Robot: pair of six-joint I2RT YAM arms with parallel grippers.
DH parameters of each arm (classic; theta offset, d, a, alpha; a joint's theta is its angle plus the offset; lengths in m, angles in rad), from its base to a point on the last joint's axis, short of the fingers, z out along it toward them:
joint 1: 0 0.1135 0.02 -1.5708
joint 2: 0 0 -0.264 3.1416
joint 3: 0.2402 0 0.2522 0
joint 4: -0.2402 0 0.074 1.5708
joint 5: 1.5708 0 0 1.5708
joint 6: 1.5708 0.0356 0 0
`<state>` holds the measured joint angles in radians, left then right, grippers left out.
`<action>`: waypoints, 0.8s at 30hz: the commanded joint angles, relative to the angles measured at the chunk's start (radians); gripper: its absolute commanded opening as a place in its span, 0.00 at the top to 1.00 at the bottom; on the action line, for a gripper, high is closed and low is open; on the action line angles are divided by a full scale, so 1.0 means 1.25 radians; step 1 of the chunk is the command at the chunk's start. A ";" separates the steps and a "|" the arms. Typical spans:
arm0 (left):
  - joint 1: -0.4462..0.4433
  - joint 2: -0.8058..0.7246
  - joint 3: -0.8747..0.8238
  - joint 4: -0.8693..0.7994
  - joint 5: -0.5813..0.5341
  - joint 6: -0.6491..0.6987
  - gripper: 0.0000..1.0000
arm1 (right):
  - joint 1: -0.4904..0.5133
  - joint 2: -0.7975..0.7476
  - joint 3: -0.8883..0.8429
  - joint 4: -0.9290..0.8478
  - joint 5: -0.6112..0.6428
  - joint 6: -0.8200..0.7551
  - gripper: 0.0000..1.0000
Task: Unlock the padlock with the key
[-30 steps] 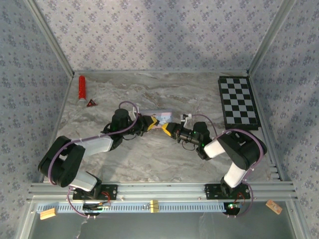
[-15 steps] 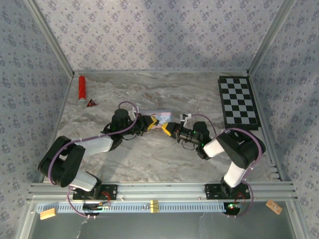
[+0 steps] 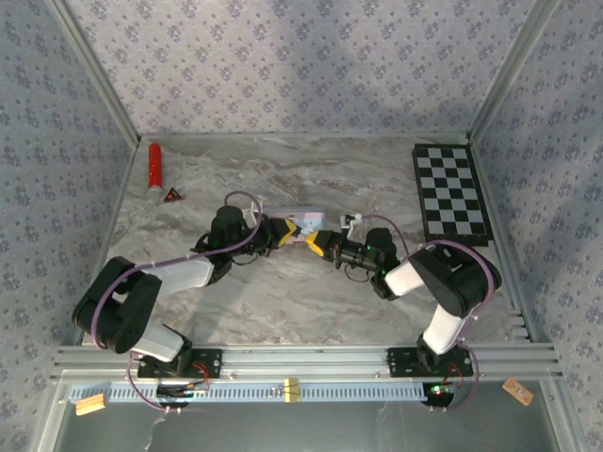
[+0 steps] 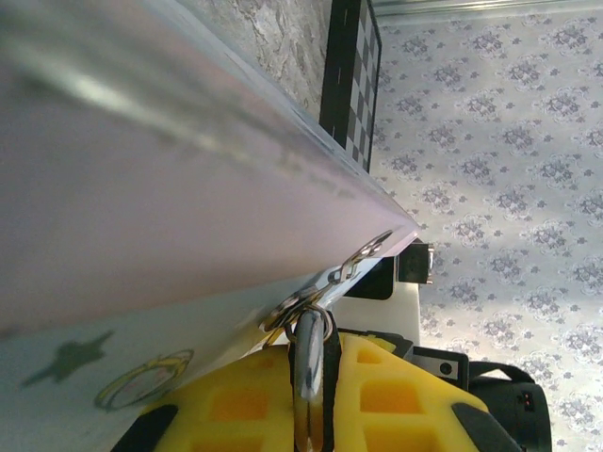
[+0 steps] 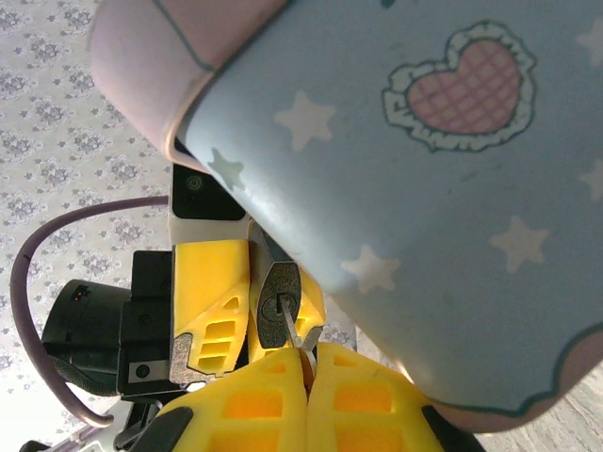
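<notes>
At tin's (image 5: 424, 188) corner, L pincer (image 4: 311, 395) grips padlock (image 5: 280, 301), R pincer (image 5: 306, 372) pinches key (image 5: 293, 331), mostly hidden.

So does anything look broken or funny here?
Nothing stands out. The pastel cartoon tin looks whole, the tiny dark padlock hangs on its metal clasp, and the thin metal key is in it, pinched by the right gripper.

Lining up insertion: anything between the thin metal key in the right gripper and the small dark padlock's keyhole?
Nothing visible: the thin metal key reaches the keyhole of the small dark padlock, beside the pastel blue tin.
</notes>
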<state>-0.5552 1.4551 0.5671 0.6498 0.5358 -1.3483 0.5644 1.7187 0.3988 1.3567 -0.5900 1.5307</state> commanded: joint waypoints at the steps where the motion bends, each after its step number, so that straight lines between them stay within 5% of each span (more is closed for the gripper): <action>1: -0.013 -0.012 0.011 0.111 0.104 0.041 1.00 | -0.009 0.010 0.034 0.028 -0.011 0.010 1.00; 24: -0.013 0.020 0.002 0.068 0.124 0.081 1.00 | 0.004 0.053 0.060 0.028 -0.036 -0.005 1.00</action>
<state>-0.5438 1.4750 0.5655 0.6422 0.5426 -1.2793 0.5549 1.7725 0.4309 1.3579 -0.6437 1.5372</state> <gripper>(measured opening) 0.126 0.052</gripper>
